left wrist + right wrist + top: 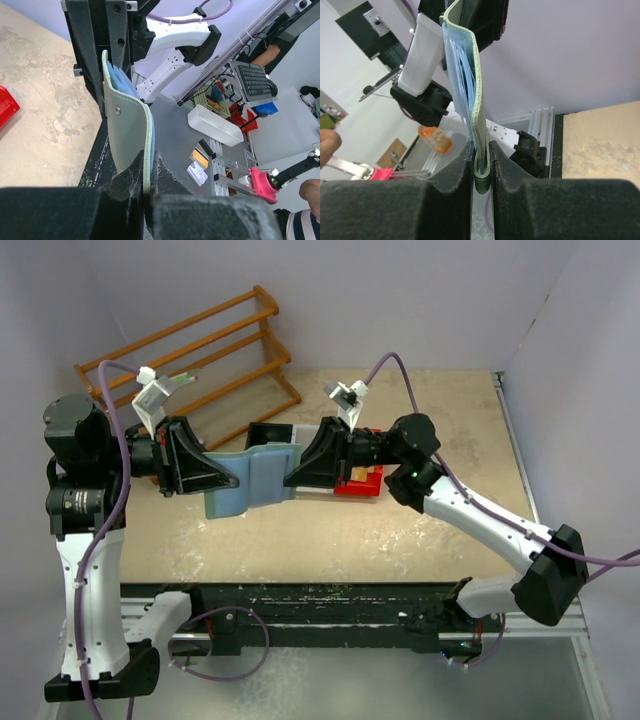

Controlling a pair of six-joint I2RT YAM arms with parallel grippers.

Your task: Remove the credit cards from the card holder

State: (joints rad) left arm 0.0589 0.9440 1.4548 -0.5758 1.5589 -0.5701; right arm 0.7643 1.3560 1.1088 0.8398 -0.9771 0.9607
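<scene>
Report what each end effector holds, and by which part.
Both grip the card holder: the left end effector clamps one end edge, the right end effector the opposite edge.

**LEGIBLE MARKINGS**

No text, label, brand, number or sign can be read in any of the three views. The visible faces of the card holder point(250, 478) show no readable print. In the left wrist view, the key legends on the background keyboard point(252, 80) are too small and blurred to resolve.
</scene>
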